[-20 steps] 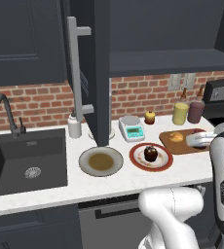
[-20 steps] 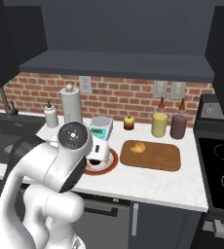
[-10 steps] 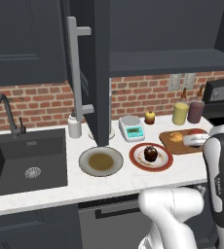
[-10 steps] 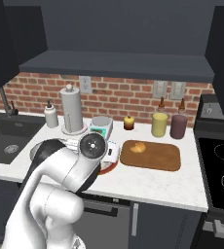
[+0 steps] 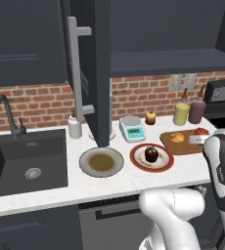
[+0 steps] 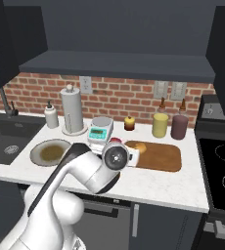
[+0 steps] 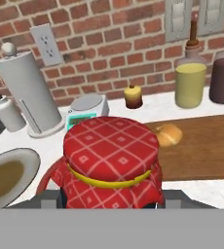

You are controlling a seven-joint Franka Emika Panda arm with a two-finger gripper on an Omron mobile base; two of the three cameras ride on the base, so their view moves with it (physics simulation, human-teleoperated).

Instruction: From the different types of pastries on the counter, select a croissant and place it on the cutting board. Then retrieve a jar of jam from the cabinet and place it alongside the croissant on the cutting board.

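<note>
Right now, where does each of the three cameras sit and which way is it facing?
Left base view: behind the arm's left, facing the counter; arm lower right.
Right base view: behind its right, facing the cutting board; arm lower left.
Hand view: on the hand, facing the brick wall over the jar of jam.
All share the croissant.

- jar of jam (image 7: 112, 160): red checked cloth lid tied with a yellow band; upright; sits right at the jaws, close in the hand view; fingertips hidden beneath it
- croissant (image 7: 168, 134): small, golden-orange; lies on the cutting board (image 7: 206, 146) just beyond the jaws, slightly right
- cutting board: flat brown wood; stretches rightward ahead of the jaws, on the white counter (image 5: 134, 178)
- chocolate muffin (image 5: 151, 154): dark, on a red-rimmed plate
- cabinet (image 5: 102, 68): dark grey; door swung open
</note>
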